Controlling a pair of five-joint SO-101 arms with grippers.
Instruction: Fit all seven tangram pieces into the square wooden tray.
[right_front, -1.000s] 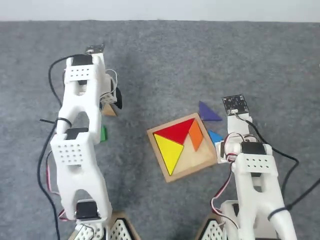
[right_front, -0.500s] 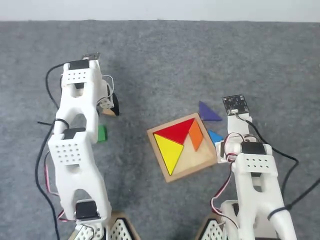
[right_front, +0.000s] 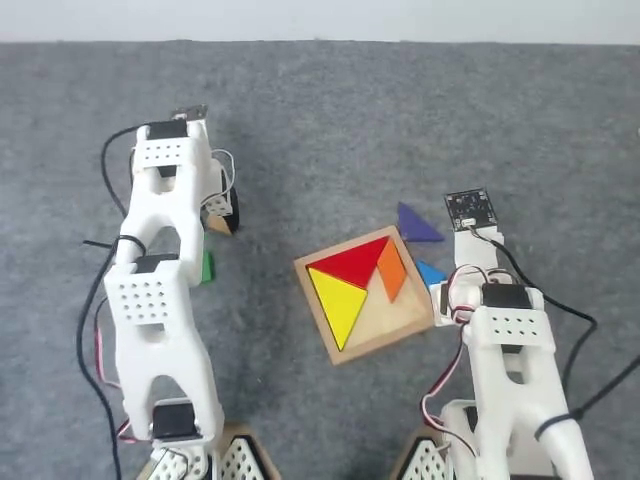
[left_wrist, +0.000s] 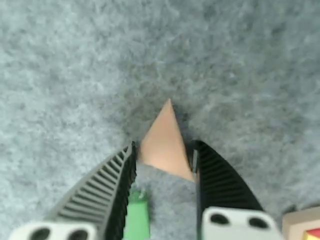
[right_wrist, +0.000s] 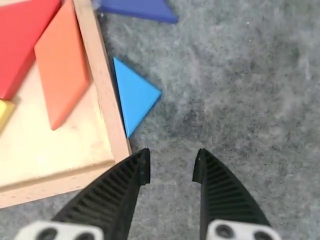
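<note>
Left claw (left_wrist: 163, 146) is closing on the tan triangle (left_wrist: 165, 134) at its wide end, apparently still on the carpet (left_wrist: 240, 60), though that is hard to judge. With so little wood between the jaws, the piece would risk a twist or a drop on its way to the wooden tray (right_front: 395, 318), well apart. Right claw (right_wrist: 170, 159) is hanging parted and empty beside the tray's corner, near the blue triangle (right_wrist: 134, 95).

The left pincer (left_wrist: 163, 148), closing on the tan wooden triangle (left_wrist: 165, 135), swayed slightly away from the square wooden tray (right_front: 395, 320), then returned.
</note>
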